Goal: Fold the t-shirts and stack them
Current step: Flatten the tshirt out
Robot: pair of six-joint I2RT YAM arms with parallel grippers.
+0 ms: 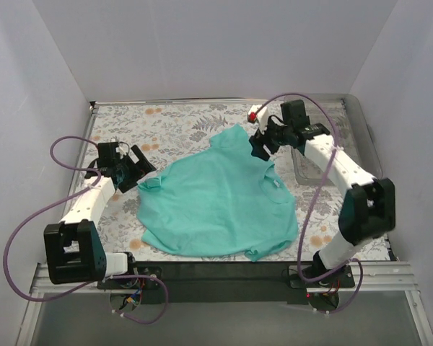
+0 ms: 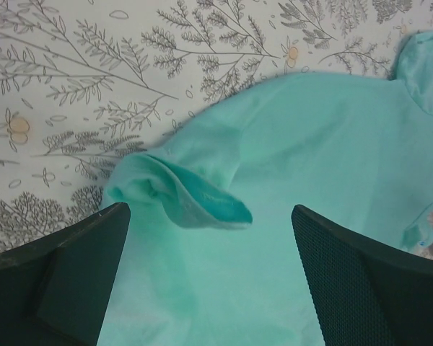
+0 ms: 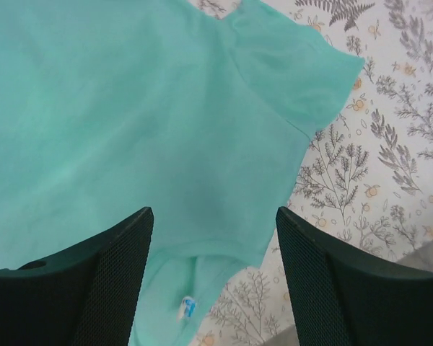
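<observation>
1. White walls point(image 1: 202, 43) are closing round a counter point(image 1: 180, 119) dressed in a leaf-and-flower print, and I am looking down on it from behind the two arms.
2. One teal t-shirt point(image 1: 216, 202) is lying opened out on that print. It is the only garment I am seeing.
3. The left tool point(image 1: 141, 169) is hovering at the shirt's left edge with its fingers standing well apart and nothing between them. Below it, a corner of the bottom hem is curling over on itself instead of lying flat.
4. The right tool point(image 1: 260, 148) is hanging over the shirt's far right part, beside a sleeve point(image 3: 296, 72). Its fingers are also standing apart and gripping no cloth. That sleeve is lying fairly smooth.
5. A small neck label point(image 3: 187, 308) is showing just under the right tool, so the collar end seems to be sitting on that side of the shirt.
6. Judging progress, I am seeing no fold: the body is showing as a single layer, rumpled along its edges and sitting askew.
7. By my reckoning, nearly everything is remaining: flattening the curled hem corner, bringing the sleeves in, folding the body, then stacking.
</observation>
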